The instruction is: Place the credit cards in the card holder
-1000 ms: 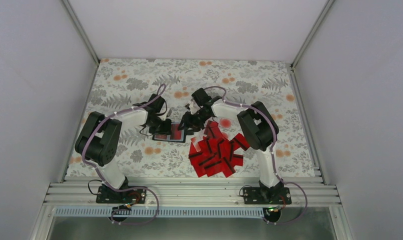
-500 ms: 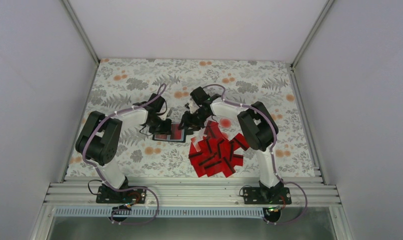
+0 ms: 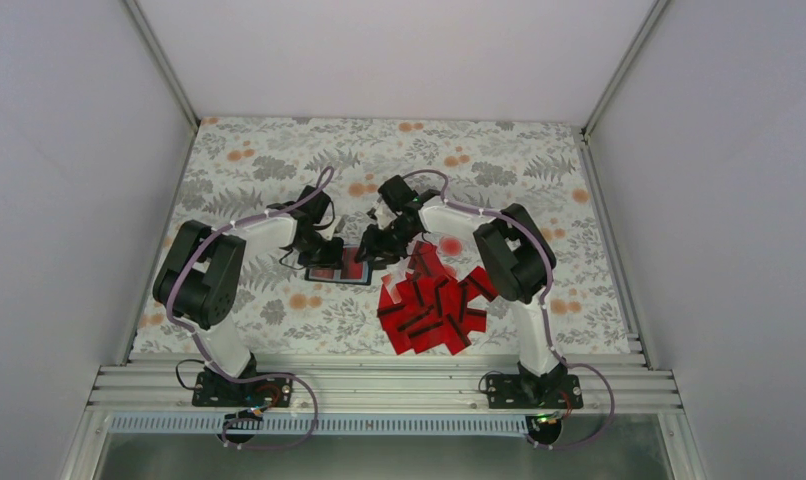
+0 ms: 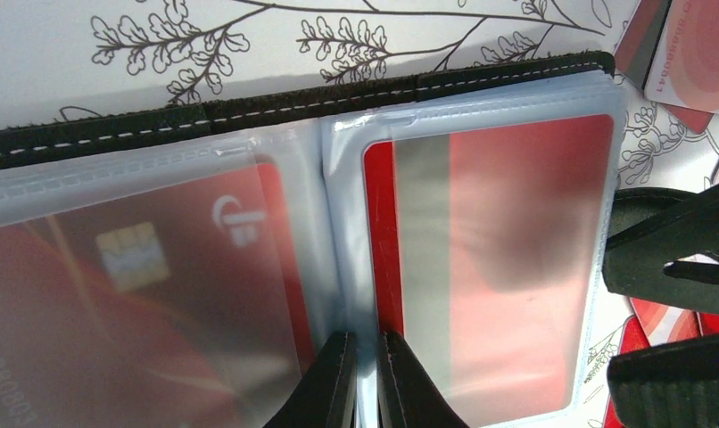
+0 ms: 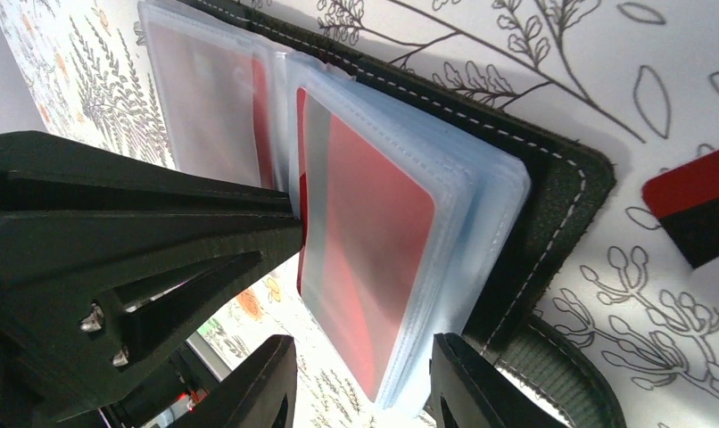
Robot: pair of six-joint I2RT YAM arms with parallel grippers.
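Both barely moved — left pincer (image 4: pixel 358 343) closed at card holder (image 4: pixel 249 109) fold, right pincer (image 5: pixel 365 349) parted astride it.

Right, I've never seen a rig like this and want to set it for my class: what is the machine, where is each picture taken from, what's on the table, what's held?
The machine is a left arm and a right arm, each ending in a two-fingered hand. One picture looks down from above; the other two come from cameras on each wrist. On the flowered cloth lie a heap of red credit cards and an open black card holder with clear sleeves, some already filled. The left hand is shut at the holder's middle fold, seemingly pinching a sleeve. The right hand is open at the sleeves' outer edge, holding nothing.
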